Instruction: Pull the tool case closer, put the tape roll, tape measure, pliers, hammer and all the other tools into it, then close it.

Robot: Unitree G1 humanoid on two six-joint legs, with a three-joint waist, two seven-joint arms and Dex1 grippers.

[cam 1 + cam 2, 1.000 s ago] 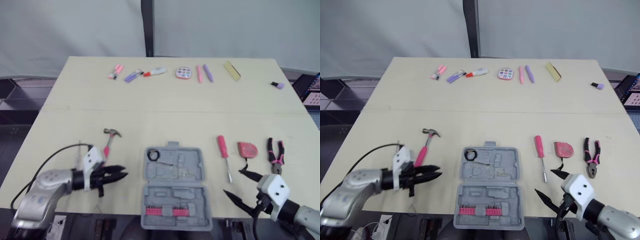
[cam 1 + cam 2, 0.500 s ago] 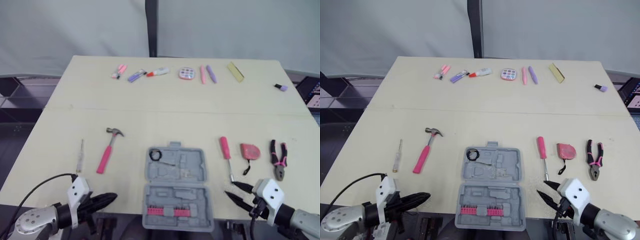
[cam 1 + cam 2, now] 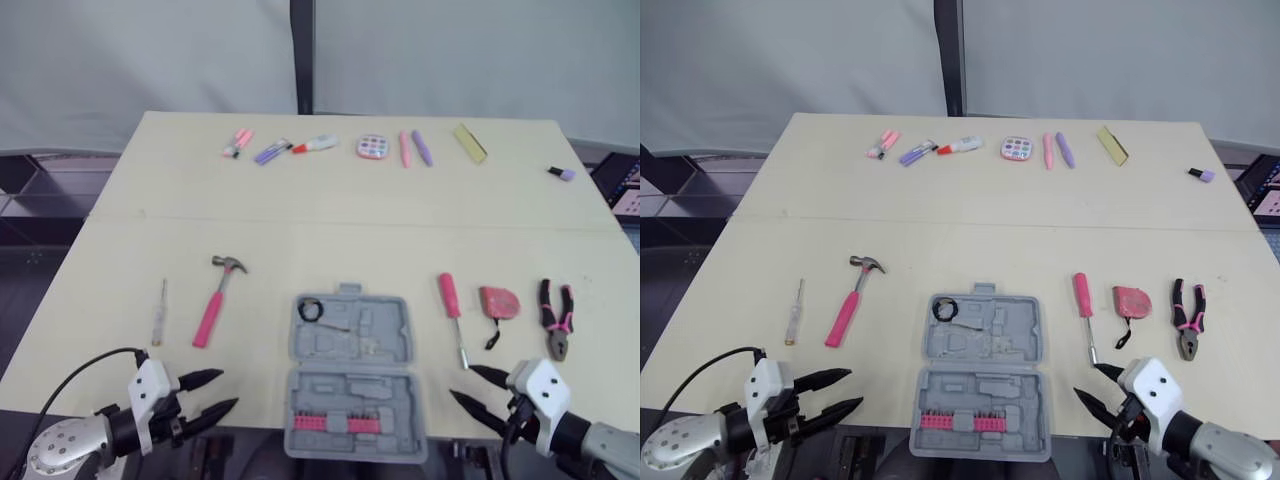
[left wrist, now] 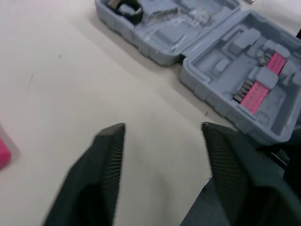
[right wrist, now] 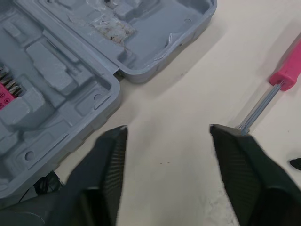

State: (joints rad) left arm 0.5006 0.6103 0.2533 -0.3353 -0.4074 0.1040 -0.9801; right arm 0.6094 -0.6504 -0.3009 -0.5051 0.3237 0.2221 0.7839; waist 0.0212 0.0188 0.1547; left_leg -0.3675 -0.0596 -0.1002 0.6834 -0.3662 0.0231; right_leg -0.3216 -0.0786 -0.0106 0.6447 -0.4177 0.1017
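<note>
Weight, we judge, sits in the head of the pink-handled steel hammer (image 3: 214, 303); we grip its stiff handle there. Left fingers (image 3: 200, 378) and right fingers (image 3: 488, 374) gape empty.

One each: tool case (image 3: 385, 330), hammer (image 3: 215, 300), pliers (image 3: 555, 315), tape measure (image 3: 498, 301), tape roll (image 3: 309, 310); two screwdrivers (image 3: 449, 295) (image 3: 160, 312).

- The case (image 4: 150, 49) runs off the left wrist view on two sides, and its near half is sharp there.
- Left of the case, the hammer (image 4: 3, 153) is cut to a pink sliver at the picture's edge.
- Right of the case in the right wrist view, the screwdriver (image 5: 284, 75) loses part of its handle to the edge. A black scrap (image 5: 295, 163) beyond it cannot be named.
- Far behind the case, the small items (image 3: 370, 147) in a row are too small to identify.
- Left of the case, past the hammer, the thin tool (image 3: 160, 312) is too small to tell its kind.
</note>
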